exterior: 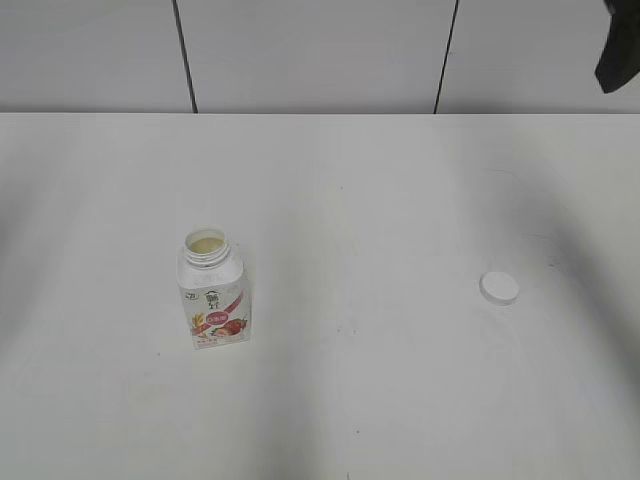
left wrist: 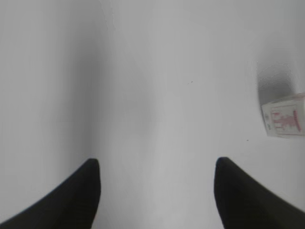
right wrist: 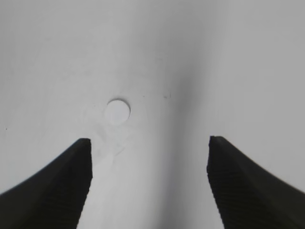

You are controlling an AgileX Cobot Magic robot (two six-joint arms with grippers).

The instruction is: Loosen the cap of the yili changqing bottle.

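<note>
The yili changqing bottle (exterior: 213, 292) stands upright on the white table, left of centre, its wide neck uncapped with pale liquid showing inside. Its base edge shows at the right border of the left wrist view (left wrist: 284, 117). The cap (exterior: 499, 288) lies flat on the table well to the right of the bottle, and the right wrist view shows it as a white disc (right wrist: 117, 111). My left gripper (left wrist: 157, 164) is open over bare table, with nothing between its fingers. My right gripper (right wrist: 148, 143) is open too, held above the table, with the cap ahead between its fingers, slightly left of centre.
The white table (exterior: 340, 180) runs back to a pale panelled wall (exterior: 310, 50) with dark seams. A dark piece of the right arm (exterior: 620, 45) pokes in at the top right corner of the exterior view. Faint scuffs mark the tabletop near the cap.
</note>
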